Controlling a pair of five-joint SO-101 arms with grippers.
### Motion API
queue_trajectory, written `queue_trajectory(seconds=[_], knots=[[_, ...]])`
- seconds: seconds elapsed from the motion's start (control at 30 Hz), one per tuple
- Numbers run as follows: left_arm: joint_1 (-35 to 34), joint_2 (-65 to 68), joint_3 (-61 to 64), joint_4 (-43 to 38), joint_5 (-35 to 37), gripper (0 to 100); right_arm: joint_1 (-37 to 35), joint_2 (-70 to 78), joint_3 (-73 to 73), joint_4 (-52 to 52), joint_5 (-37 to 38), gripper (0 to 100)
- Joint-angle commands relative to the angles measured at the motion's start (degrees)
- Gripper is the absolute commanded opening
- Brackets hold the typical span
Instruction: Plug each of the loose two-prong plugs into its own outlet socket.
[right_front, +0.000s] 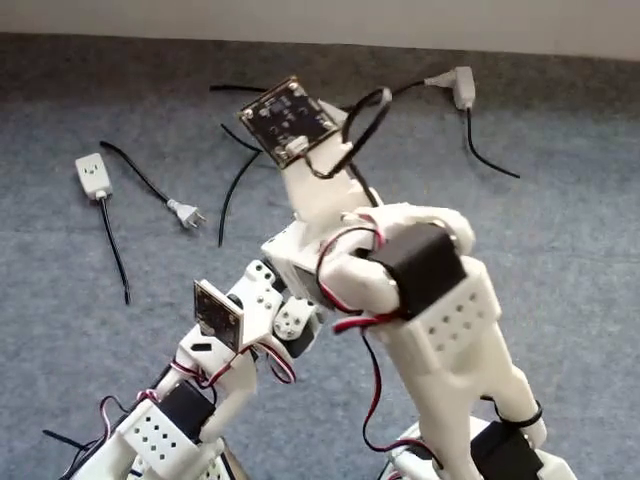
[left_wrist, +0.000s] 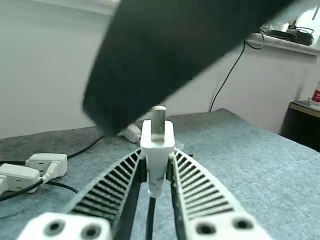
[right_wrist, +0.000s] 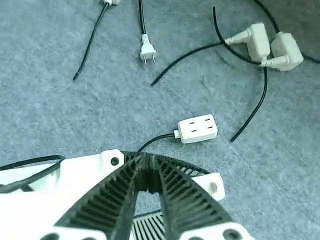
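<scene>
While the grey felted surface (right_front: 570, 250) runs back to a pale wall (left_wrist: 45, 65), I note the left tool (left_wrist: 159, 156) held level, clenched on a white two-prong plug (left_wrist: 157, 140), prongs up. The right tool (right_wrist: 148, 175) hangs above an outlet socket (right_wrist: 198, 128), its fingers pressed together. A loose plug (right_wrist: 147, 51) lies beyond.

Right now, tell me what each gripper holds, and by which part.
Left gripper clamps a white two-prong plug by its body, with the prongs pointing up. Right gripper is shut on nothing.
</scene>
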Motion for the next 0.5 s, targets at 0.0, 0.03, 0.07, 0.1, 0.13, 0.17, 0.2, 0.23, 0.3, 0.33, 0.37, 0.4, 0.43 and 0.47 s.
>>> queue_trajectory(seconds=[0.0,0.03,0.07,0.1,0.13,0.17,0.2,0.23,0.3,0.33,0.37,0.4,0.43,0.47], knots=[[0.7,-0.7,0.9,-1.8,0.4,1,1.5,-1.7,8.1,-6.8,1.0,0.6],[0.6,-0.7,0.8,-1.8,0.4,1,2.2,-1.7,10.0,-8.1,1.0,0.6],[0.6,-0.7,0.4,-1.8,0.4,1,3.4,-1.7,11.6,-9.4,1.0,0.6],[0.6,-0.7,0.2,-1.8,0.4,1,4.5,-1.7,13.2,-10.7,1.1,0.6],[0.5,-0.7,0.0,-1.8,0.5,1,5.6,-1.7,14.7,-12.1,1.1,0.6],[0.5,-0.7,0.0,-1.8,0.5,1,6.8,-1.8,15.9,-13.3,1.1,0.6],[0.5,-0.7,0.0,-1.8,0.5,1,8.1,-1.8,16.8,-14.3,1.1,0.6],[0.5,-0.7,0.0,-1.8,0.5,1,9.1,-1.8,17.5,-15.0,1.1,0.6],[0.5,-0.7,0.0,-1.8,0.6,1,10.8,-1.8,18.2,-15.6,1.1,0.6],[0.4,-0.7,0.0,-1.8,0.6,1,11.4,-1.8,18.4,-15.7,1.1,0.6],[-0.1,-0.7,0.0,-1.8,0.6,1,12.0,-1.8,18.6,-16.1,1.1,0.6],[-0.7,-0.7,-0.2,-2.1,0.7,1,12.7,-1.8,18.6,-16.4,1.1,0.6],[-1.3,-0.7,-0.3,-2.7,0.7,1,13.2,-1.8,18.6,-16.4,1.1,0.6],[-2.0,-0.7,-0.4,-3.4,0.7,1,13.6,-1.8,18.6,-16.4,1.1,0.6]])
